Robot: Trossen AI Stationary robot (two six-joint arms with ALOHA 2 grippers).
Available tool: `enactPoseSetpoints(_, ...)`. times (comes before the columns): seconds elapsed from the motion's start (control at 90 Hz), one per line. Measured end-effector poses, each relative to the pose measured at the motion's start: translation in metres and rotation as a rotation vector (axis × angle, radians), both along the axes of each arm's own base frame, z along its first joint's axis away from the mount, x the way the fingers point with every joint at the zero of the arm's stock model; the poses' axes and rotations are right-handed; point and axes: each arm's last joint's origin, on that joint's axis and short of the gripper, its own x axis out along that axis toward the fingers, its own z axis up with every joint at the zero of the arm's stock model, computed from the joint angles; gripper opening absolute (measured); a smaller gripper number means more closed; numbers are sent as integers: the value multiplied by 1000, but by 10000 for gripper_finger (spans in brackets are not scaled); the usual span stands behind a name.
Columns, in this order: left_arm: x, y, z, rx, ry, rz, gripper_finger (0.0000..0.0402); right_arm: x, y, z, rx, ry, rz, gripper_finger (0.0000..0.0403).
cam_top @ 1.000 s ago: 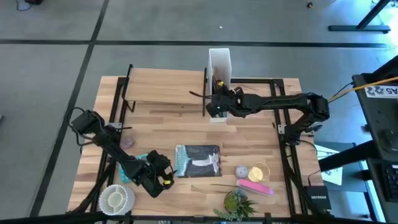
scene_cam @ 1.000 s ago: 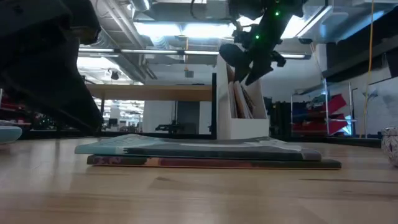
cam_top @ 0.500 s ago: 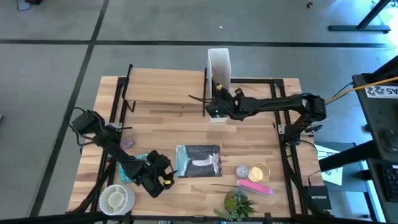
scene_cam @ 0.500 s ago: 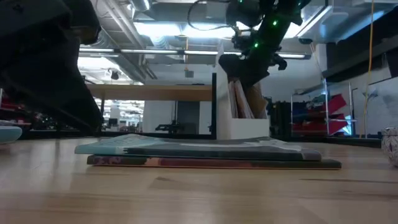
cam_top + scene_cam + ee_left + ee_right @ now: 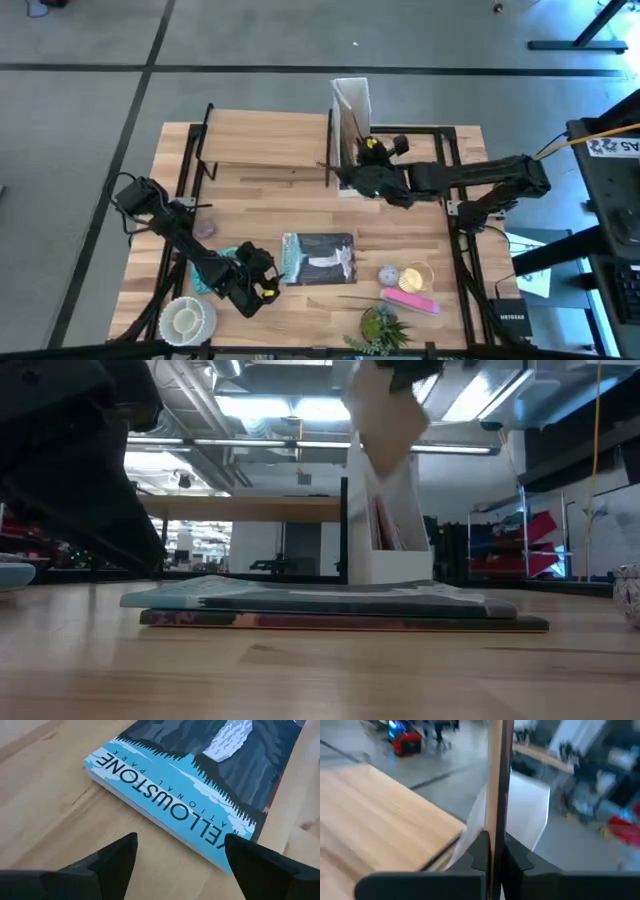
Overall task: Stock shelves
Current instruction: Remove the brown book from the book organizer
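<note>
Light wood makes up the shelves (image 5: 265, 137), seen from above at the far left-middle of the table (image 5: 400, 230); the board is flat and bare, with thin black posts at its ends; just to its right a tall white file box (image 5: 352, 98) stands. The right gripper (image 5: 358, 160) is held over that box, pinching a thin flat folder (image 5: 345, 125) that is partly out of it. The left gripper (image 5: 262, 278) hangs near the front left, beside a stack of books (image 5: 320, 258); a white bowl (image 5: 186, 318), a pink thing (image 5: 410, 300) and a small plant (image 5: 380, 325) lie along the near edge.

From table height, the folder (image 5: 385, 415) is seen as a tan, blurred sheet tilted above the box (image 5: 390, 520); the books (image 5: 340, 610) lie flat in front, and the shelf board (image 5: 245, 508) sits behind.

Past the left wrist, the fingers (image 5: 115, 857) are spread wide over a glossy blue book (image 5: 185, 800) marked Yellowstone; its cover looks smooth and maybe slippery.

Past the right wrist, the fingers (image 5: 480, 852) are pressed on the folder's (image 5: 497, 775) edge. The folder looks light and bendy, so it is best held low near its middle and kept upright. The shelf board (image 5: 380, 820) looks stiff and hard.
</note>
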Motion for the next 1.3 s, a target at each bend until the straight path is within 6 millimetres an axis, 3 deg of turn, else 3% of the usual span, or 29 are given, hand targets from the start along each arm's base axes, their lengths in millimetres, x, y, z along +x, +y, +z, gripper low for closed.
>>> enactPoseSetpoints(0.111, -1, 0, 3, 16, -2, -17, 282, -1, 44, 13, -63, 58, 151, 1)
enactPoseSetpoints(0.2, -3, 0, 15, 16, -29, -39, 282, 0, 82, 5, -95, 121, 279, 1)
enactPoseSetpoints(0.378, -16, -3, 50, 45, -162, -64, 282, 6, 150, -39, -113, 252, 500, 0)
enactPoseSetpoints(0.478, -24, -5, 64, 69, -237, -56, 282, 10, 173, -76, -146, 376, 541, 0)
enactPoseSetpoints(0.622, -30, -7, 71, 106, -279, -55, 282, 13, 185, -124, -151, 551, 513, 0)
enactPoseSetpoints(0.8, -31, -3, 68, 113, -258, -32, 282, 26, 190, -159, -45, 770, 478, 0)
enactPoseSetpoints(1.089, -44, 16, 49, 83, -182, 113, 282, 68, 205, -172, 106, 901, 521, 1)
enactPoseSetpoints(1.3, -46, 16, 14, 3, -143, 167, 282, 81, 199, -189, 180, 964, 523, 4)
